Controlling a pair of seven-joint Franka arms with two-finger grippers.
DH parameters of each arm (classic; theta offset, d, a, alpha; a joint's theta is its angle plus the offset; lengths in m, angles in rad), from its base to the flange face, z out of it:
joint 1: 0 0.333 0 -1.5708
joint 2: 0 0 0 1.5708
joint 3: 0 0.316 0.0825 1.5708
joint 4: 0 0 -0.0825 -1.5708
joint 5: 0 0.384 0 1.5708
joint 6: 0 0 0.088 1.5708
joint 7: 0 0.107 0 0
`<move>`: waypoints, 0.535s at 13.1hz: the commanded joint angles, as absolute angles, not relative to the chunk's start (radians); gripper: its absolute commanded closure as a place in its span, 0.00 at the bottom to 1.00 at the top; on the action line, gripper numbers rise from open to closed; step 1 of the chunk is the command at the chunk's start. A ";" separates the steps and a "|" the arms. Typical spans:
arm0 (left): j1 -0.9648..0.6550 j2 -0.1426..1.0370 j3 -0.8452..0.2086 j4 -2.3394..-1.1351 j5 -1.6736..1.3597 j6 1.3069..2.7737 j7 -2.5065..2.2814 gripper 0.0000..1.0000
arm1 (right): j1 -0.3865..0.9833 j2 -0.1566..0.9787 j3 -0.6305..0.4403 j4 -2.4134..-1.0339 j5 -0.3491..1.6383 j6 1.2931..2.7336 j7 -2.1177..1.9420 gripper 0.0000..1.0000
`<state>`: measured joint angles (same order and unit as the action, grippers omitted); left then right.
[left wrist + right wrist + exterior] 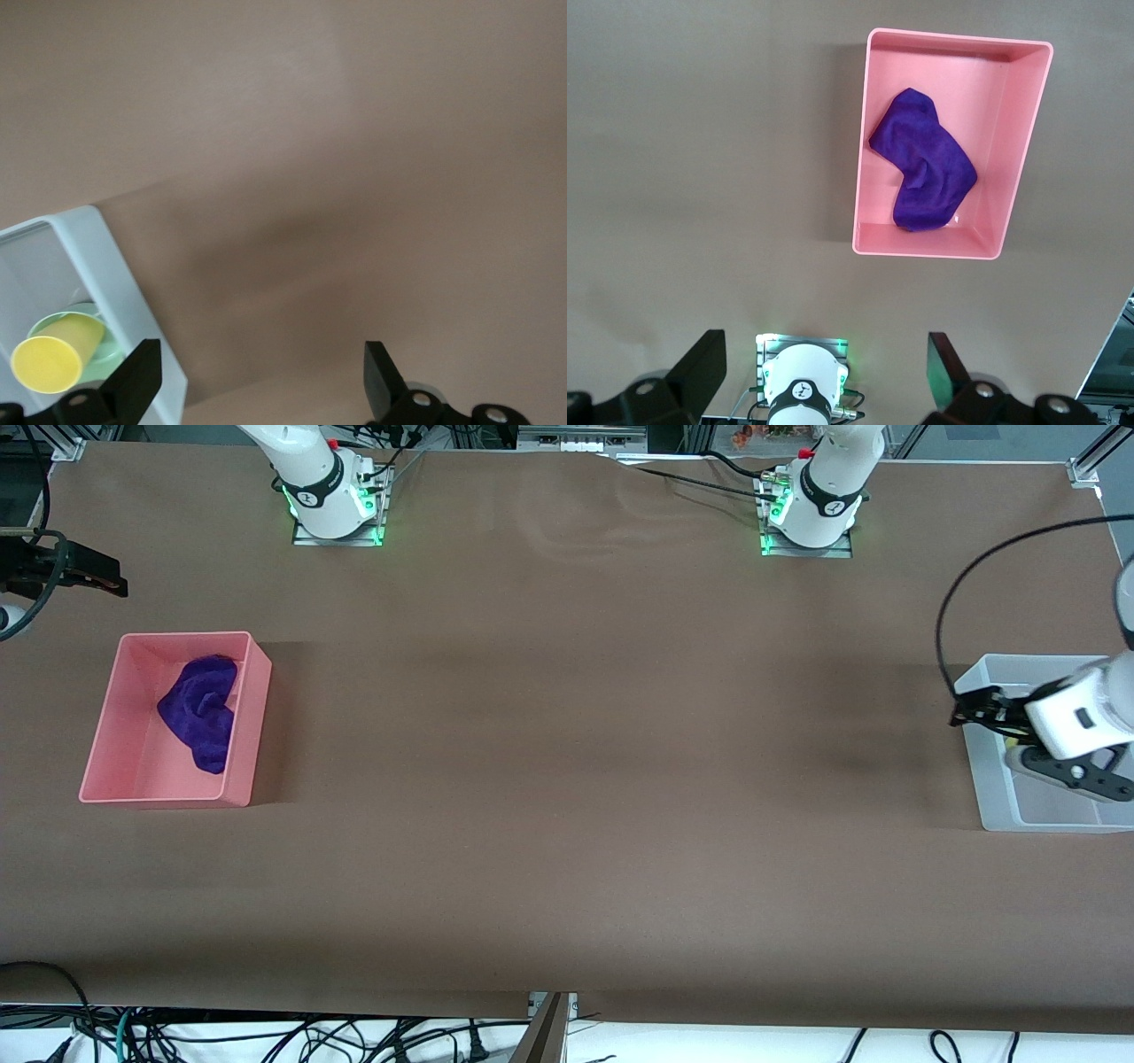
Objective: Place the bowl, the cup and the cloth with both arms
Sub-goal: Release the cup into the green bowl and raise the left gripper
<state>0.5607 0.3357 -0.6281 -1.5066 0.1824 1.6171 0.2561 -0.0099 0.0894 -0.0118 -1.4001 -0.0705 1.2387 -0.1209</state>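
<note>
The purple cloth (202,710) lies crumpled in a pink bin (253,717) toward the right arm's end of the table; the right wrist view shows the cloth (924,168) in that bin (930,244) too. The yellow cup (55,356) stands in the pale green bowl (108,351), inside a clear bin (99,257). My left gripper (259,382) is open and empty, up over the clear bin's edge (992,797); it also shows in the front view (972,710). My right gripper (824,372) is open and empty, held high over the table near the pink bin (106,577).
The right arm's base (799,391) stands lit green at the table's back edge, and the left arm's base (811,509) likewise. A brown mat (567,779) covers the table between the two bins.
</note>
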 commanded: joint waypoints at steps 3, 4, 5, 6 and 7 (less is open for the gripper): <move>0.461 0.275 -0.612 -1.512 0.178 1.554 0.183 0.00 | -0.018 0.080 -0.008 -1.410 -0.043 1.247 -0.133 0.00; 0.352 0.238 -0.515 -1.516 0.173 1.554 0.170 0.00 | -0.020 0.080 -0.008 -1.410 -0.043 1.247 -0.133 0.00; 0.250 0.215 -0.402 -1.522 0.117 1.549 0.138 0.00 | -0.020 0.080 -0.008 -1.410 -0.043 1.247 -0.133 0.00; 0.154 0.186 -0.283 -1.529 0.056 1.549 0.117 0.00 | -0.018 0.080 -0.008 -1.410 -0.043 1.247 -0.133 0.00; 0.081 0.157 -0.191 -1.546 0.028 1.551 0.112 0.00 | -0.020 0.080 -0.008 -1.410 -0.043 1.247 -0.132 0.00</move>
<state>0.2093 0.2373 -0.3588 -1.5072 0.0898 1.5622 0.1326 -0.0102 0.0895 -0.0118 -1.4001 -0.0582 1.2388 -0.1209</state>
